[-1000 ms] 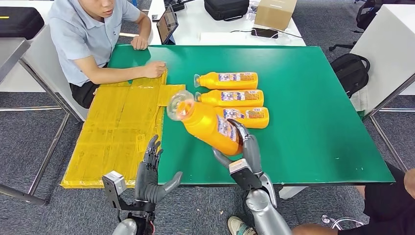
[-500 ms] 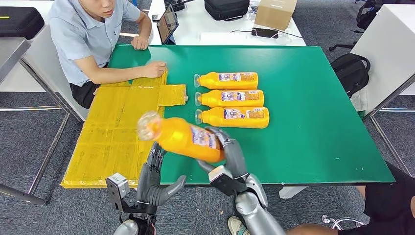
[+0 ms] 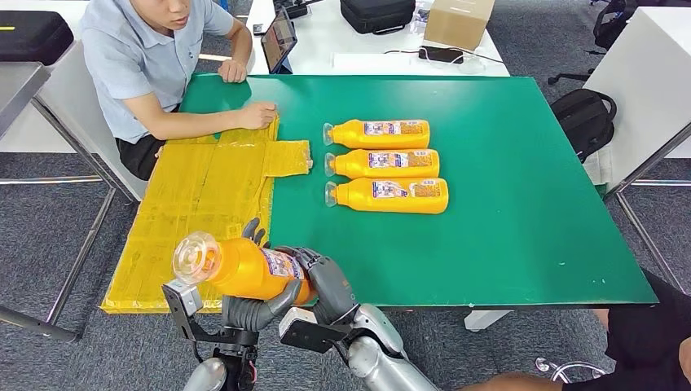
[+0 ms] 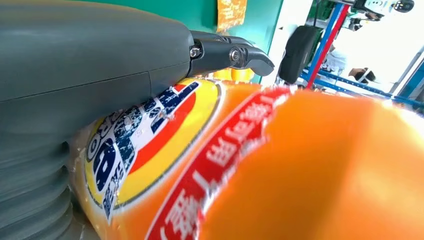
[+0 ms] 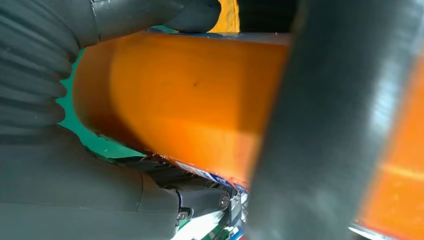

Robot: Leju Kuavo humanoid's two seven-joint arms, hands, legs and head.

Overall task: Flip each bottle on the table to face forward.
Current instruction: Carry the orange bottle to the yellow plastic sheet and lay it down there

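**Now the fourth bottle is passing from right hand to left**

Meanwhile the green table (image 3: 521, 212) is carrying three orange bottles (image 3: 388, 164) lying in a row, labels up, at about 1 o'clock from the hands. The held bottle (image 3: 244, 269), carried back from mid-table over the last second, is hovering at the near edge, cap pointing to 9 o'clock. The right hand (image 3: 326, 285) is gripping its base while the left hand (image 3: 253, 305) is cradling it underneath, likely a regrasp for turning.

Head cam high; wrist cams close-up.
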